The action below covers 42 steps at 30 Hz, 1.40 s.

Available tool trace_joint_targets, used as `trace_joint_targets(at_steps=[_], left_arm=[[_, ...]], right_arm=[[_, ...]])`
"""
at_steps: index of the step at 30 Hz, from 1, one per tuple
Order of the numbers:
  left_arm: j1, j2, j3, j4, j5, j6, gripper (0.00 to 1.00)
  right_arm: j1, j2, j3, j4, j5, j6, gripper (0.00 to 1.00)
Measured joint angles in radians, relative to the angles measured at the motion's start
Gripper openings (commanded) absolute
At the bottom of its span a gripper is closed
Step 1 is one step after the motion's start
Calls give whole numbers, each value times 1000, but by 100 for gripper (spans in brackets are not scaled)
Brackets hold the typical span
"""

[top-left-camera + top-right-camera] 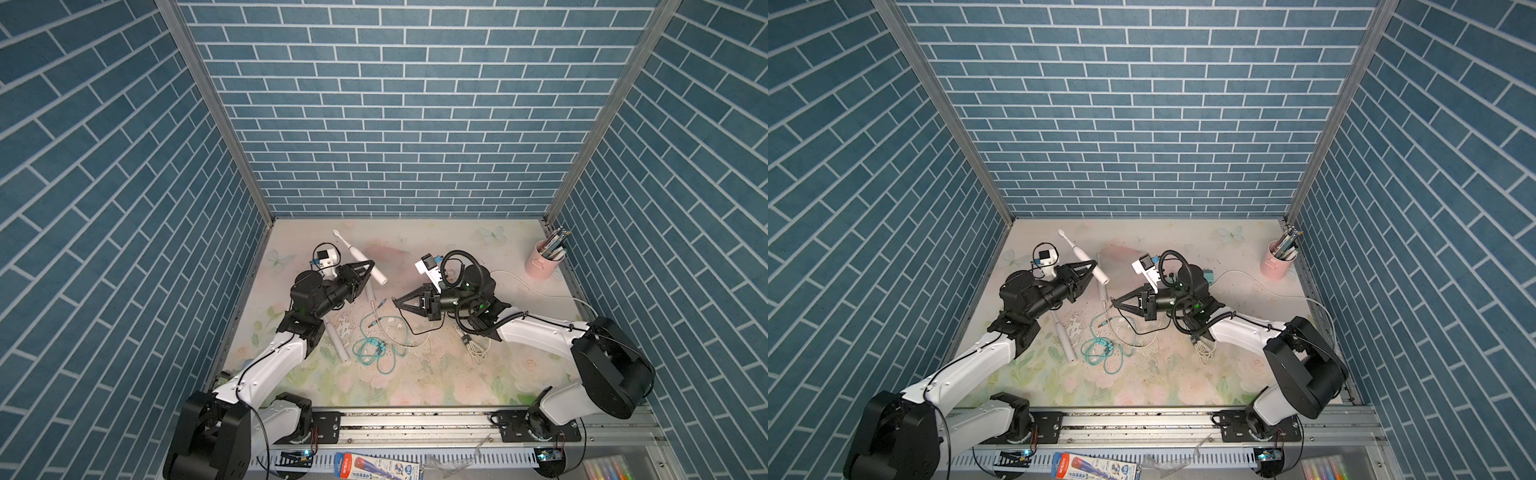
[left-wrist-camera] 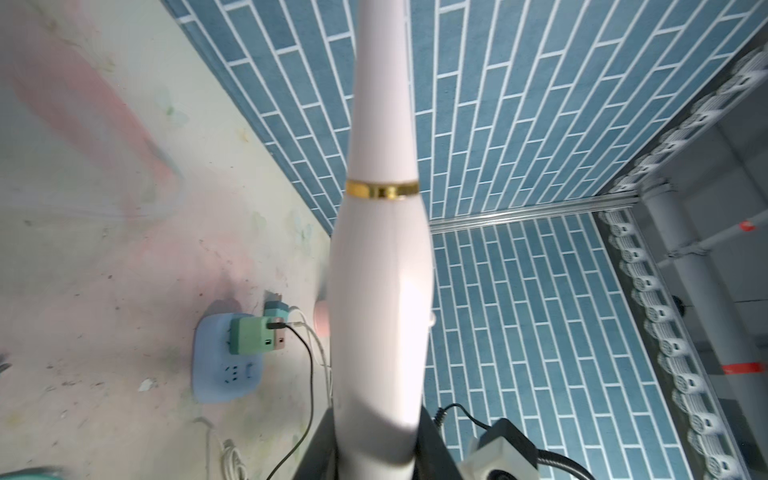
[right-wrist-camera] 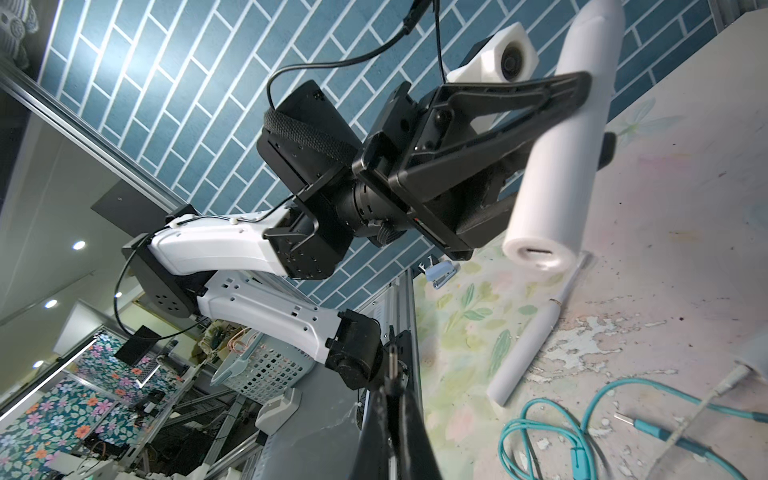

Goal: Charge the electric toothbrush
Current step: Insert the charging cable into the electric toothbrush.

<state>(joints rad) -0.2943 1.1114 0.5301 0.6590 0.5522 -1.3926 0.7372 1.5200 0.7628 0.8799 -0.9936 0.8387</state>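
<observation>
electric toothbrush [image 2: 382, 291], white glossy plastic with a gold band — held clear of the worn floral tabletop [image 1: 457, 374], clamped mid-handle in the left gripper [image 1: 370, 272]. right gripper [image 1: 394, 299] — jaws together, apparently pinching a thin black cable's plug [image 3: 391, 358]. step, as judged: mating; next, align plug with the oval port [image 3: 536, 252] in the flat base.

Blue brick-patterned walls [image 1: 415, 124] enclose three sides of a floral-printed worktop [image 1: 436, 382], meeting at aluminium corner posts [image 1: 214, 104]. Outside it, the right wrist view shows round ceiling lights [image 3: 79, 245] and a flower-patterned panel [image 3: 62, 407].
</observation>
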Motion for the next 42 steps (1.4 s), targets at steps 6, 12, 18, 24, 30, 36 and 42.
trace_joint_targets(at_steps=[6, 12, 18, 24, 30, 36, 42], left_arm=[[-21, 7, -2, 143, 40, -9, 0], [-56, 12, -4, 208, 92, 16, 0], [-72, 0, -21, 251, 103, 38, 0], [-97, 2, -22, 303, 102, 42, 0], [-110, 30, -22, 363, 103, 40, 0], [-113, 62, -35, 440, 120, 18, 0], [-117, 87, -39, 507, 136, -7, 0]], right_arm=[[-23, 42, 0, 111, -26, 120, 0], [-39, 48, 0, 179, -35, 193, 0], [-43, 48, 0, 240, -42, 240, 0], [-43, 51, 0, 282, -48, 265, 0], [-44, 52, -3, 312, -58, 270, 0], [-50, 52, -19, 348, -62, 288, 0], [-61, 52, -30, 396, -74, 318, 0]])
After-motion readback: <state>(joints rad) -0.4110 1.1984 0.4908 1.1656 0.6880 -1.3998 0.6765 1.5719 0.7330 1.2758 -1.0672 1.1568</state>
